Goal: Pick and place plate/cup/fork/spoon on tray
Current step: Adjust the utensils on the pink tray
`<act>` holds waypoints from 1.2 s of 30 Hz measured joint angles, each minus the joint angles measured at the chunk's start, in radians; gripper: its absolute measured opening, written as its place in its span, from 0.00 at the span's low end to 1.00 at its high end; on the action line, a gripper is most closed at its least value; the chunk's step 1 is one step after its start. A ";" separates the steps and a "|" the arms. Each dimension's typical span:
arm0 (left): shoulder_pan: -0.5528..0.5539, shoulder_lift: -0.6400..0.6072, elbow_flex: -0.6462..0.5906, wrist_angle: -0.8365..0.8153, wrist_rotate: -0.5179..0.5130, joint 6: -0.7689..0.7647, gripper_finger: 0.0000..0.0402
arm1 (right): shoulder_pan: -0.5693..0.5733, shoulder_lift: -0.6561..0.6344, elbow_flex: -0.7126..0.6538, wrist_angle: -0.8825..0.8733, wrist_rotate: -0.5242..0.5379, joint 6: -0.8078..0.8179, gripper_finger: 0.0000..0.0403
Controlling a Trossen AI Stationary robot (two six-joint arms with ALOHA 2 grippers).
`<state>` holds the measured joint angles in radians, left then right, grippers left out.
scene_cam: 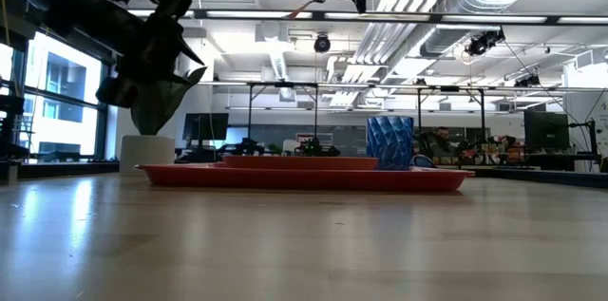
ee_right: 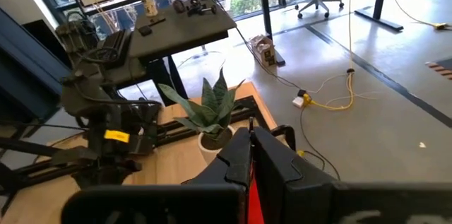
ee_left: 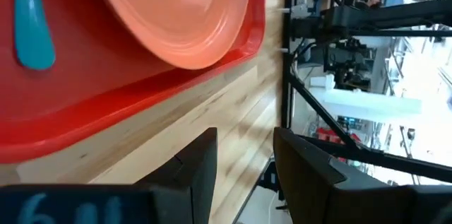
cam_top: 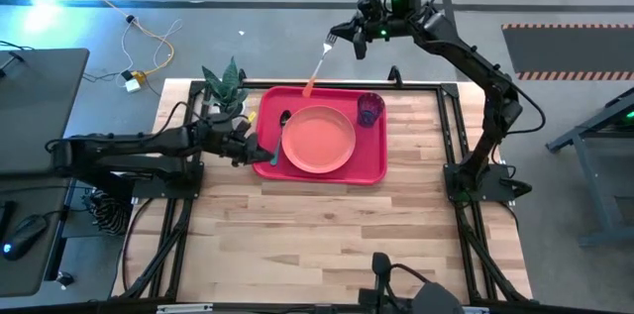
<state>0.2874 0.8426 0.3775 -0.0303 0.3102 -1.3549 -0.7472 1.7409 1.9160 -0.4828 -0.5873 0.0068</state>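
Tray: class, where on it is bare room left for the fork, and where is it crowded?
On the tray, free strips lie along the far rim above the plate and at the right below the cup. The left edge is crowded: the spoon lies there with the left tool beside it. The right tool holds the fork above the far edge.
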 joint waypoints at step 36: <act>-0.032 0.262 0.304 -0.891 -0.593 0.074 0.32 | -0.005 0.000 0.000 -0.015 0.000 -0.007 0.00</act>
<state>0.2554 1.1047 0.6811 -0.9215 -0.2832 -1.2812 -0.7521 1.7409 1.9160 -0.4976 -0.5873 -0.0006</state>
